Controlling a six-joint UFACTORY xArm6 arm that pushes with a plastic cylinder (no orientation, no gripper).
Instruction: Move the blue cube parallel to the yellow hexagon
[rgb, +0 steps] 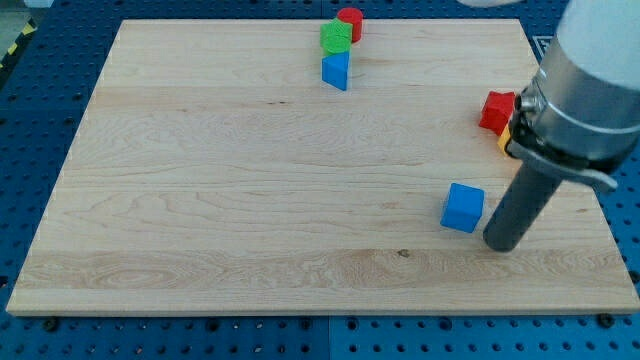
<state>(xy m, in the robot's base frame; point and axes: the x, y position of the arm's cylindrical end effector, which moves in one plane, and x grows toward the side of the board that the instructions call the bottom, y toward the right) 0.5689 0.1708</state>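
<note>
Three blocks bunch up at the view's top on the wooden surface (200, 180): green one (335, 38), red cylinder (350, 21), blue triangle-ish block (336, 71). Blue cube (462, 208) sits low right, my tip (499, 243) just beside it on the right, apart by a sliver. No hand here, just a rod. Red block (497, 111) and a yellow sliver (505, 142), probably the hexagon, peek from behind the arm.

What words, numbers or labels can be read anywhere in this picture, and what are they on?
None can be read: the wooden board, the blue cube, the other coloured blocks and the robot arm above my tip show no writing. My tip sits just to the view's right of the blue cube.
</note>
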